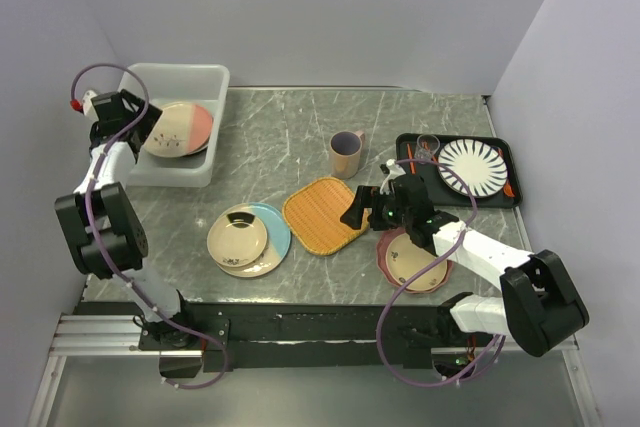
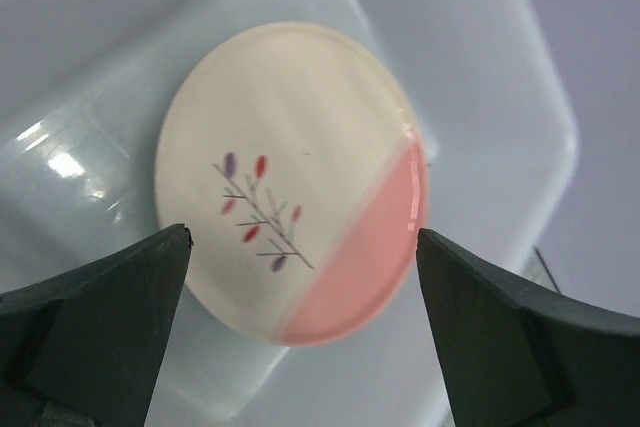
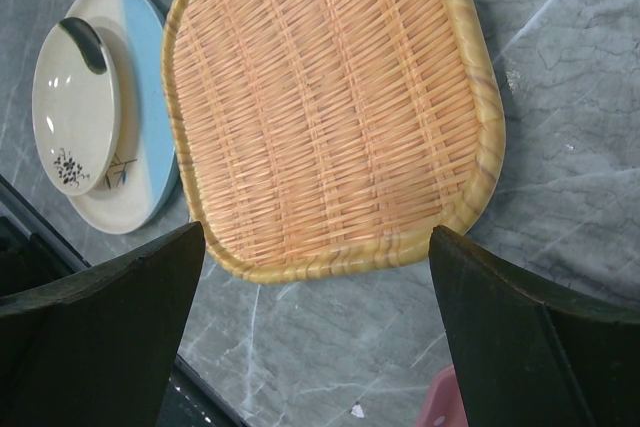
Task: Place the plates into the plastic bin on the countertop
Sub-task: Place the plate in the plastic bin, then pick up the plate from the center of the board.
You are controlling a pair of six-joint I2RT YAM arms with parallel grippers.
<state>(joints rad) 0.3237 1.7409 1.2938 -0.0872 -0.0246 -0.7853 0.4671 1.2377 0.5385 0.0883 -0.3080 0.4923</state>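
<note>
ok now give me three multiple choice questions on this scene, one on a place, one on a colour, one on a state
1. Where is the pink-and-cream plate? A on the counter B in the bin C on the woven mat
2. What colour is the tray under the striped plate? A black B white C orange
3. How is the left gripper? A shut on a plate B shut on nothing C open, holding nothing
Answers: B, it lies inside the bin; A, the tray is black; C, its jaws stand apart over the plate.

Cream-and-pink plate [image 2: 290, 182] with twig motif, centre frame, lying inside plastic bin [image 2: 480, 97]. Left gripper [image 2: 302, 239] jaws spread wide at lower corners, holding nothing.
</note>
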